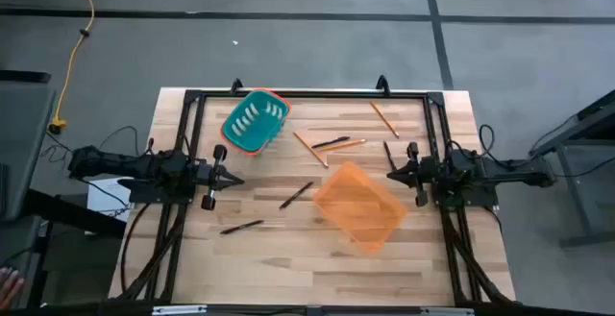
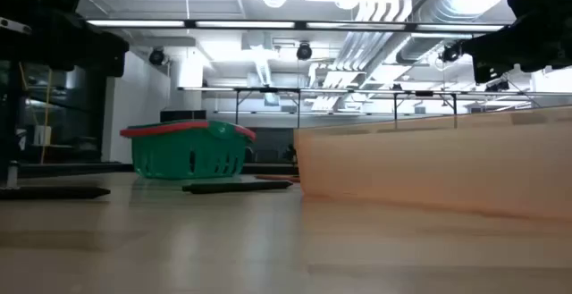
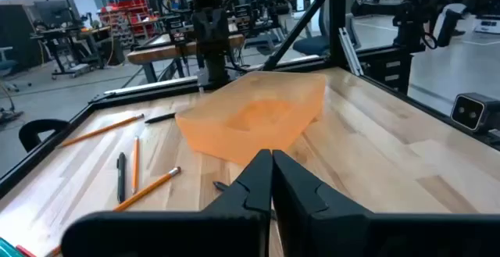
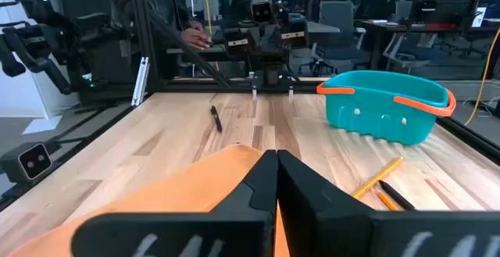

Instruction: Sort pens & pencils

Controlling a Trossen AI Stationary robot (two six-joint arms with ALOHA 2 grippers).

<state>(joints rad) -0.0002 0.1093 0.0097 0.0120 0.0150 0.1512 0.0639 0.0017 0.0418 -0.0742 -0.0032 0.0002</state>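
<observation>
1. Pale wooden slat table point(image 1: 288, 258): nothing is sorted yet, and every stick lies loose on it. I judge the step in hand to be the first pick.
2. Translucent orange plastic basket point(image 1: 360, 206), empty, sits skewed right of centre. Teal plastic basket with an orange rim point(image 1: 256, 122) stands at the far left-centre. Fix one basket per kind before lifting anything.
3. Left gripper point(image 1: 233, 180) hangs at the left edge with its fingers pressed together and nothing in them. Right gripper point(image 1: 391, 174) hangs opposite, just beside the orange basket, also pressed together and empty. Each must spread before descending.
4. Nearest target for the left arm: the thin black pen point(image 1: 296, 195) lying at a slant between its gripper and the orange basket. Turn the wrist so the fingers straddle the shaft crosswise, and pinch mid-length, low to the wood.
5. Avoid the central cluster first, since sticks there lie touching or nearly so.
6. Counts:
   - Baskets: two.
   - Grippers: two.
   - Pens: four. The others point(image 1: 388, 153) lie at the near left point(image 1: 241, 227), in the cluster point(image 1: 332, 142), and near the right gripper.
   - Orange-yellow wooden pencils: three. One lies at the far right point(image 1: 384, 119) and two in the cluster point(image 1: 310, 149), point(image 1: 346, 145).
</observation>
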